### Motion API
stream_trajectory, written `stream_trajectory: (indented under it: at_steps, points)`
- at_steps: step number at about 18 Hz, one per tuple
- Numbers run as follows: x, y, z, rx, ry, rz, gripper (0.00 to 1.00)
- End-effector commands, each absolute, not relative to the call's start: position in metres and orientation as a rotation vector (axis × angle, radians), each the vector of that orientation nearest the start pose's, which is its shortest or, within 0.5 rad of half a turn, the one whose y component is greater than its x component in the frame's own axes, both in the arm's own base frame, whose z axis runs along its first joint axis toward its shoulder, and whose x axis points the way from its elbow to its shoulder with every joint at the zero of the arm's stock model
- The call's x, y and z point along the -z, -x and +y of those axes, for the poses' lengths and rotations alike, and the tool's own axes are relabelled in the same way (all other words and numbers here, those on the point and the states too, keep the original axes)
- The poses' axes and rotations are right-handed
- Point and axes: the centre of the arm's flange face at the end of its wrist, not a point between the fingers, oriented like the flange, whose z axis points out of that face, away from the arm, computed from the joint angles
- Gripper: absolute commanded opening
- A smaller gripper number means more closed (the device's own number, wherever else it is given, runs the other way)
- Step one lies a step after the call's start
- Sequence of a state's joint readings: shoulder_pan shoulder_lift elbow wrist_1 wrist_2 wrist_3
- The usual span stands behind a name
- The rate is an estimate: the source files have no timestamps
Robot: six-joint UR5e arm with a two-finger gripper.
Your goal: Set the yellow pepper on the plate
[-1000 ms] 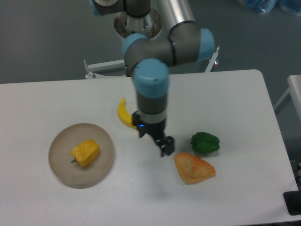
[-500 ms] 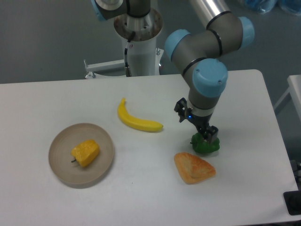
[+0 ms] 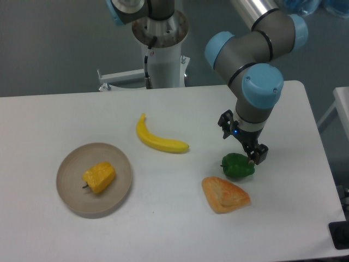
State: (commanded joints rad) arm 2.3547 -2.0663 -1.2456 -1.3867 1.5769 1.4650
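The yellow pepper (image 3: 98,177) lies on the plate (image 3: 121,191), far left of the jaws, so the task looks done. The gripper (image 3: 252,155) has swung right past the banana (image 3: 159,141), now well above the green pepper (image 3: 236,166); the jaws are open, apparently empty.

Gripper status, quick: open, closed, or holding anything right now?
Gripper: holding nothing, hanging well above the right side of the green pepper; the jaws are open.
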Motion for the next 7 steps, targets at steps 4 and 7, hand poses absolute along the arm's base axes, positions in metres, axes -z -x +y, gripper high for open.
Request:
stream_trajectory:
  at_steps: [4,7]
  points:
    - [-0.3726,0.3929,0.5827,-0.025,2.955,1.05,1.0]
    - [-0.3716,0.3931,0.5829,-0.023,2.955,1.05,1.0]
